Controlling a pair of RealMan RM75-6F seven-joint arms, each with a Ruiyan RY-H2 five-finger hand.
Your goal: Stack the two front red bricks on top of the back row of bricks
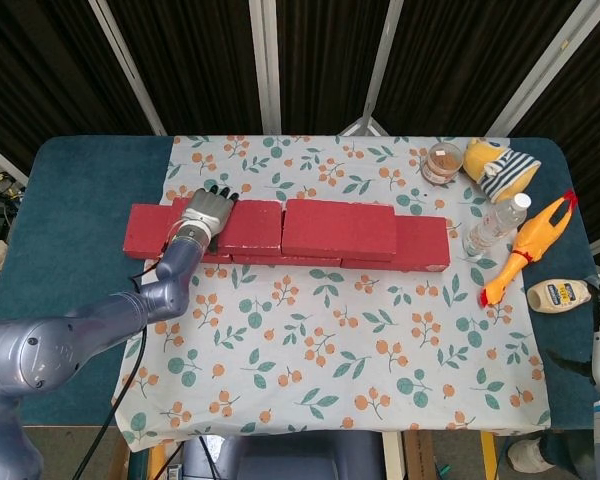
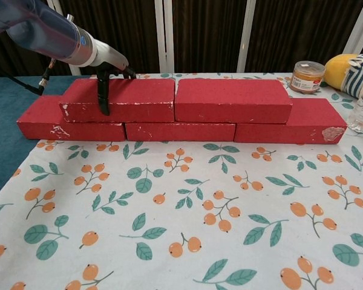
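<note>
Two red bricks lie side by side on a back row of three red bricks. The upper left brick (image 1: 252,226) (image 2: 139,96) and the upper right brick (image 1: 340,228) (image 2: 230,99) meet near the middle. Below them the lower left brick (image 1: 145,230) (image 2: 48,121) and the lower right brick (image 1: 425,243) (image 2: 302,121) stick out at each end. My left hand (image 1: 208,210) (image 2: 109,65) sits on the upper left brick's left end, fingers over its back edge, one dark finger down its front face. My right hand is at the right edge of the head view.
At the back right stand a small jar (image 1: 442,162) (image 2: 307,76), a yellow plush toy (image 1: 500,165) and a water bottle (image 1: 495,225). A rubber chicken (image 1: 528,250) and a squeeze bottle (image 1: 558,295) lie on the right. A floral cloth (image 1: 330,340) covers the table.
</note>
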